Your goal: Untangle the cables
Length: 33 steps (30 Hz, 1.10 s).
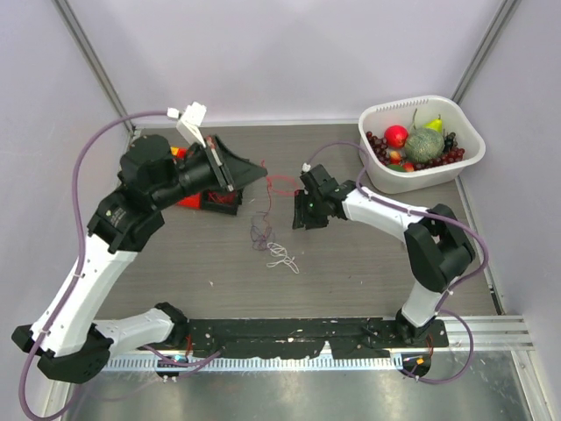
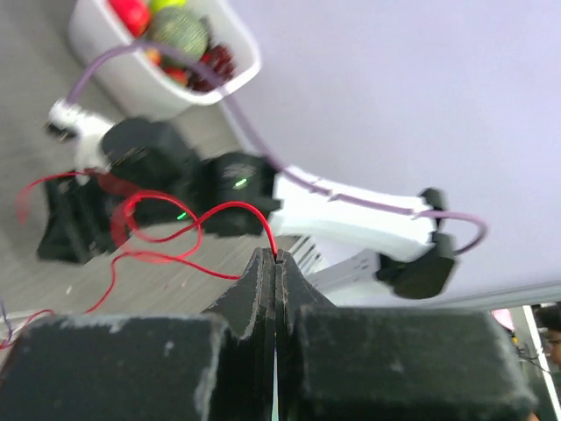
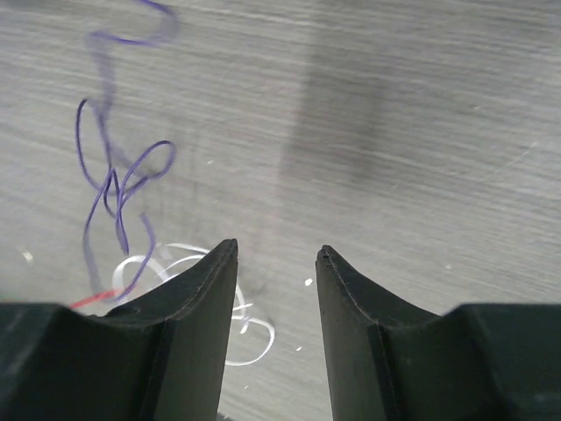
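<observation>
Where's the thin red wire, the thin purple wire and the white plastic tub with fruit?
thin red wire [image 2: 230,205], left wrist view, top of its loop.
thin purple wire [image 3: 114,180], right wrist view, where strands cross.
white plastic tub [image 1: 425,178], top view, near wall.

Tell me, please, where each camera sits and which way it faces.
Top external: above and behind the robot, looking down at the table; left arm and right arm show whole.
Left wrist: on the left arm, facing across at the right arm and fruit tub; its shut left gripper pinches a red cable.
Right wrist: on the right arm, facing down at the table; open right gripper beside purple cable and white cable.
Shared: top external and left wrist both show the fruit tub.
</observation>
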{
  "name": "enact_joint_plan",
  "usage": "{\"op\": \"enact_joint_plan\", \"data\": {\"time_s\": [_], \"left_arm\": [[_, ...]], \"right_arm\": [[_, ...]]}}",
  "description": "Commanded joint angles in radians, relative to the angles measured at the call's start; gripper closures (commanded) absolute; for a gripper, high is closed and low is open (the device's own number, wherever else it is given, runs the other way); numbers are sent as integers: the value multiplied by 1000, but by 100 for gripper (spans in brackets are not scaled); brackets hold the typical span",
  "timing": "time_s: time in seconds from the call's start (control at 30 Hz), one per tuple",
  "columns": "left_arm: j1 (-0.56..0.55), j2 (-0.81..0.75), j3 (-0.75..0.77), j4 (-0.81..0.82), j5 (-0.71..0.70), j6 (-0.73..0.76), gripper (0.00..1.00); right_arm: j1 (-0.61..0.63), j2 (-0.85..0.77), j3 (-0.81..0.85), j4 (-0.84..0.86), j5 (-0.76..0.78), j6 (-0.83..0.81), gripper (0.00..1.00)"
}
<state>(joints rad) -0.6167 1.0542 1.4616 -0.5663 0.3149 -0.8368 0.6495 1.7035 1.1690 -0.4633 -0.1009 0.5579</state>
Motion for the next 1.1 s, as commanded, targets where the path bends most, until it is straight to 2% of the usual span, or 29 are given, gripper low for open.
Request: {"op": "enact_joint_plan", "data": {"time_s": [0.0,0.2,0.27,0.33,0.43,0.63,0.77,0.83,0.9,1.07], "left_arm": [[3,53,198,77,49,-42,100],[2,131,364,113,6,-140,100],[3,147,379,150,7,-175,100],[9,168,402,154,18,-199,100],[12,199,428,152,36,-231,100],[17,234,437,109,58,-286,100],[21,234,407,80,73,-306,100],[26,225,388,63,72,-311,100],[31,214,375,51,76,-321,100],[35,184,338,45,78,-340,100]], "right_arm": [[-5,7,54,-35,78,-72,53],[-5,-183,-51,49,-45,-127,45],[-5,-258,-103,104,-153,-139,43],[4,-384,-168,233,-246,-115,41],[16,-533,-178,345,-240,-69,37],[16,-601,16,293,-142,-65,37],[15,-550,269,163,-102,-160,38],[15,-536,332,121,-77,-217,38],[15,-536,354,107,-83,-309,40],[15,-535,376,80,-138,-414,44]]}}
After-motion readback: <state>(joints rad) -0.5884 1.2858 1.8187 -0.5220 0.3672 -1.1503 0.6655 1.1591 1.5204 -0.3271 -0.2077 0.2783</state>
